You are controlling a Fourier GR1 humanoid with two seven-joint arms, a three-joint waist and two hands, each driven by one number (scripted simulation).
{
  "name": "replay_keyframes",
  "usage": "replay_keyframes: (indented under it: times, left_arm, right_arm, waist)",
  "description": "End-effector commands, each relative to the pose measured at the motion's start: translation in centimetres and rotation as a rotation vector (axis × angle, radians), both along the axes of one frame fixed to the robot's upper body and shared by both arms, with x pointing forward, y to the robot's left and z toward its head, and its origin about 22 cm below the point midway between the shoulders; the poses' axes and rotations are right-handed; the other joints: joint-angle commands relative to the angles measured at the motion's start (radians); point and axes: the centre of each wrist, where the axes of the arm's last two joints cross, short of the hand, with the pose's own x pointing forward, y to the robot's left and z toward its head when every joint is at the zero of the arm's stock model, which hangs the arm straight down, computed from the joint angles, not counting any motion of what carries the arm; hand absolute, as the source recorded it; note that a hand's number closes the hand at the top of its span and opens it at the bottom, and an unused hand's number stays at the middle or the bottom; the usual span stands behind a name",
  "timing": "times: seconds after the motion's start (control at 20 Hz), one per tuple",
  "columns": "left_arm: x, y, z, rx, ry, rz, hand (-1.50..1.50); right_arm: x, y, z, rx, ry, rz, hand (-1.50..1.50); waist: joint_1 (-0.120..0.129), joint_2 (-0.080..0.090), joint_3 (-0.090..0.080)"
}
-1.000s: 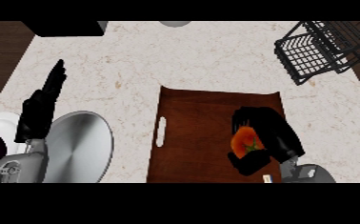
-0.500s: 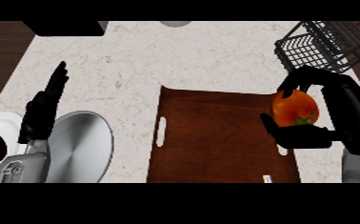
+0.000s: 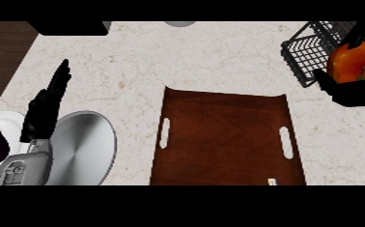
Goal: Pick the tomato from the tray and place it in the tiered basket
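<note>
Head view: the tomato is held in the curled fingers of the right hand at the right edge, just beside the wire basket and clear of the brown tray. The left hand is seen with fingers straight and together, resting above the surface beside a grey plate.

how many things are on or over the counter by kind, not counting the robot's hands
tomato: 1, held in the right hand
wooden tray: 1
wire tiered basket: 1
grey round plate: 1
white plate: 1
dark purple item: 1
black box: 1
grey round thing at the top edge: 1
total: at least 8
</note>
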Motion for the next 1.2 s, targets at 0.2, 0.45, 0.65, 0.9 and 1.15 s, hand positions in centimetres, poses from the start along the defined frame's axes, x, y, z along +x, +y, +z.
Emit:
replay_keyframes:
  times: [0.2,0.45,0.65,0.9,1.15]
  left_arm:
    - [0.7,-1.1,-0.8,0.014,-0.001,-0.016,0.00]
    - [0.2,-0.7,-0.4,-0.010,-0.010,-0.016,0.00]
    - [-0.2,-1.1,-1.9,0.012,-0.009,-0.029,0.00]
    - [1.5,-1.4,0.9,-0.014,-0.011,-0.037,0.00]
    - [0.6,-0.7,0.1,-0.002,0.004,-0.032,0.00]
  right_arm:
    - [5.0,-3.1,-1.0,-0.058,-0.003,0.022,1.50]
    - [7.5,-4.0,0.5,-0.218,-0.078,-0.084,1.50]
    - [8.2,-7.1,0.5,-0.402,-0.085,-0.235,1.50]
    - [10.5,-11.5,-1.8,-0.425,-0.077,-0.260,1.50]
    - [12.4,-12.3,-0.3,-0.419,-0.052,-0.169,1.50]
  waist:
    - [0.005,0.003,0.001]
    - [0.015,0.006,0.000]
    - [0.020,0.012,0.000]
    - [0.027,0.014,0.001]
    - [0.024,0.009,0.001]
